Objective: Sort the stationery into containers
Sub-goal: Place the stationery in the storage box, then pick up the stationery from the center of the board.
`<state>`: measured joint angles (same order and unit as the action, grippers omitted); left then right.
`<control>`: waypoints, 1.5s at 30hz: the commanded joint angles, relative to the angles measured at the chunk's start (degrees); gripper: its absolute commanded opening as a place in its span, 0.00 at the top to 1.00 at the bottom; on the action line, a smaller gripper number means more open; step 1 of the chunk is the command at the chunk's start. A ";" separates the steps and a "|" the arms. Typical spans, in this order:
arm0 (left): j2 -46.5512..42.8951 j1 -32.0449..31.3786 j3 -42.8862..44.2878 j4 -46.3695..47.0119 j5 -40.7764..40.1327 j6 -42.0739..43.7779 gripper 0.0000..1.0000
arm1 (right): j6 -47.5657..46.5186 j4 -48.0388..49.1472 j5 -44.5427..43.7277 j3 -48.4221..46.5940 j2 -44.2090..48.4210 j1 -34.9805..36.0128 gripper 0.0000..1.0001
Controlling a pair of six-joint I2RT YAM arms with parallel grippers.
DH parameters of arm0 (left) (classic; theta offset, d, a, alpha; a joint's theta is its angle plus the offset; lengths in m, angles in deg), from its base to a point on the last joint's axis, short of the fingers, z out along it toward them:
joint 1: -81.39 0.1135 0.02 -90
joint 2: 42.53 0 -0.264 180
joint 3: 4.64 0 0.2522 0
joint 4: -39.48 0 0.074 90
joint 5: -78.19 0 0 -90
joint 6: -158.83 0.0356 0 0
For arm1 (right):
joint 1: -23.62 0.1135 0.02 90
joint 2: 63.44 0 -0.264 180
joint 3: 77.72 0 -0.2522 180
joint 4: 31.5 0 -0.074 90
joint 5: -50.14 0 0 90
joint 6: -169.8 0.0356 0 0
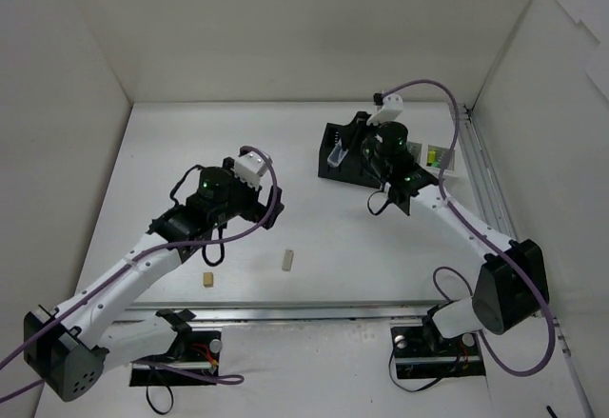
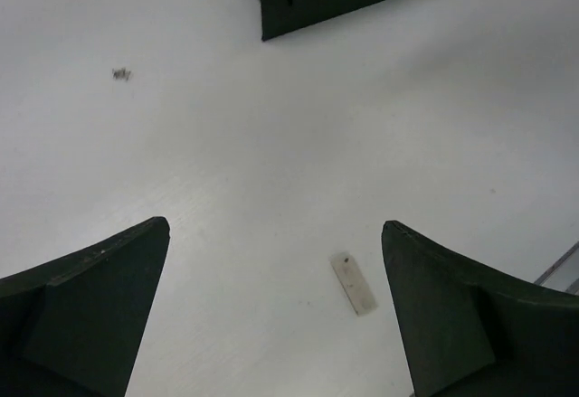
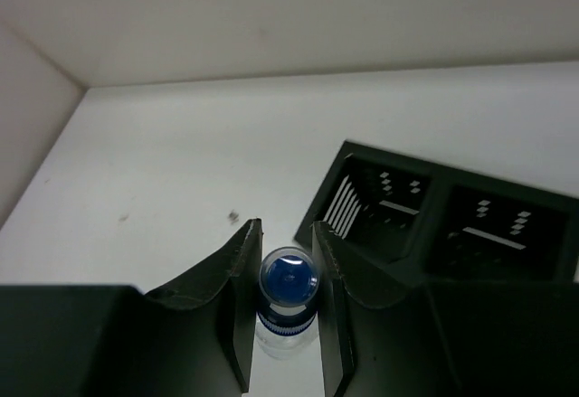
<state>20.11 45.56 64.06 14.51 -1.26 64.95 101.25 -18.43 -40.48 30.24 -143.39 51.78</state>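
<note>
The right gripper [image 3: 284, 230] has its flat matte-black fingers clenched on the small clear bottle [image 3: 289, 281] with a round glossy blue cap, just beside the black perforated two-compartment box [image 3: 434, 225]. The left gripper [image 2: 275, 225] tilts down over the smooth white table [image 2: 271, 144] with fingers spread wide. A slim beige eraser [image 2: 354, 283] lies flat between them with open room around it

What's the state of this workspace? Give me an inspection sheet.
Surface: white table.
Job's things: left eraser and right eraser lie loose; blue-capped bottle is held; black container; white container holds coloured items.
Clutter: tiny dark speck.
Grippers: left gripper open over the table; right gripper has its fingers shut on the bottle.
Cables: purple cables run along both arms.
Surroundings: white walls.
</note>
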 commanded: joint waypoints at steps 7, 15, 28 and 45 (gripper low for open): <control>-6.72 9.54 -7.82 -12.78 -12.65 -21.07 0.00 | -15.82 -2.39 -8.51 -17.65 -12.16 -8.47 1.00; -5.33 17.90 -6.25 -20.34 -13.18 -30.83 0.00 | -20.84 -2.67 -17.22 -19.68 -19.55 -9.09 1.00; -6.82 23.18 -8.96 -29.22 -11.95 -38.22 0.01 | -20.84 -6.87 -16.17 -15.10 -14.11 -7.95 0.50; -16.22 23.71 -16.96 -32.66 -13.10 -44.02 0.00 | 3.21 -24.97 -15.63 -1.31 -2.66 20.76 0.02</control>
<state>5.29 68.83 47.34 -17.94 -13.79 22.88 92.99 -39.33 -51.12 27.26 -142.14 67.91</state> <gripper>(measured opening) 0.996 0.978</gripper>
